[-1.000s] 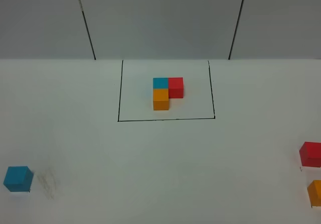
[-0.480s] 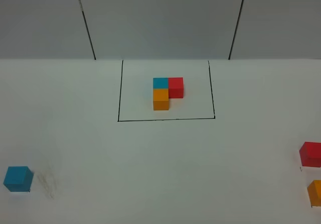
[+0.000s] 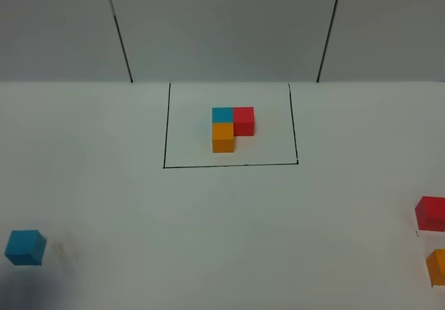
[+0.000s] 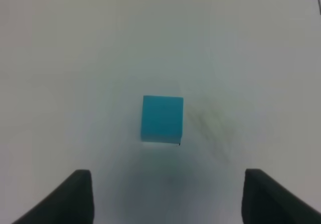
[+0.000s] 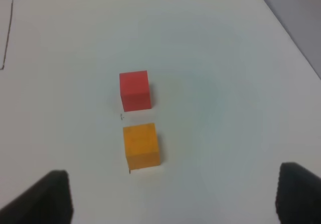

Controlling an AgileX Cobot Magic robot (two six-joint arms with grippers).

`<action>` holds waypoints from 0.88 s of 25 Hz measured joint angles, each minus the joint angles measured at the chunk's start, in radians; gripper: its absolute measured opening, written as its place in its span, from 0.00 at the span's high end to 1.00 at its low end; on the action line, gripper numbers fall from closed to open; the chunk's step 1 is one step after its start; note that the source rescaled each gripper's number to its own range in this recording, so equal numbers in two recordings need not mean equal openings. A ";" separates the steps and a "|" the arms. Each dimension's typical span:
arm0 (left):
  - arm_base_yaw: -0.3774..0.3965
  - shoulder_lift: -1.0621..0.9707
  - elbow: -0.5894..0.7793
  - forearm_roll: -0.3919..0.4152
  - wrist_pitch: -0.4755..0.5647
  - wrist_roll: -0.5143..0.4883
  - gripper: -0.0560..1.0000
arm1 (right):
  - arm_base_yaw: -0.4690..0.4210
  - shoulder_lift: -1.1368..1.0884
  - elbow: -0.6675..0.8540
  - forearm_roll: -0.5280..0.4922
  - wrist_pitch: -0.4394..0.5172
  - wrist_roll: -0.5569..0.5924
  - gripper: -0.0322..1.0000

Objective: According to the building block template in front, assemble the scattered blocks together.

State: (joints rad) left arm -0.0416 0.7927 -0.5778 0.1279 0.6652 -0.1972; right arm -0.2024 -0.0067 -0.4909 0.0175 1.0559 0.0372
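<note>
The blue cube [image 4: 162,119] sits near the front left corner of the worktop [image 3: 222,219], straight ahead of the left gripper [image 4: 170,200] and centred between its open, empty jaws. The red cube [image 5: 135,90] and orange cube [image 5: 142,146] lie at the right edge, before the right gripper [image 5: 175,196], wider open and also empty.

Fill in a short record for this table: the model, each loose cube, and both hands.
model: three touching cubes in an L, inside a black outline
blue cube: loose, near left, alone
red cube: loose, at right edge of the high view
orange cube: loose, just nearer than red, small gap between
left hand: open, blue cube ahead, untouched
right hand: open, holding nothing
</note>
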 joint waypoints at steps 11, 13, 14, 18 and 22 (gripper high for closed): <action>0.000 0.403 -0.066 0.004 -0.085 -0.001 0.58 | 0.000 0.000 0.000 0.000 0.000 0.000 0.27; 0.000 0.437 -0.066 0.020 -0.105 -0.001 0.59 | 0.000 0.000 0.000 0.000 0.000 0.000 0.27; 0.000 0.453 -0.066 0.029 -0.112 -0.001 0.59 | 0.000 0.000 0.000 0.000 0.000 0.000 0.27; 0.000 0.507 -0.066 0.070 -0.126 -0.032 0.59 | 0.000 0.000 0.000 0.000 0.000 0.000 0.27; 0.000 0.551 -0.066 0.131 -0.145 -0.087 0.59 | 0.000 0.000 0.000 0.000 0.000 0.000 0.27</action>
State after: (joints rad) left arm -0.0416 1.3442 -0.6438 0.2589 0.5199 -0.2844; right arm -0.2024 -0.0067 -0.4909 0.0175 1.0559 0.0372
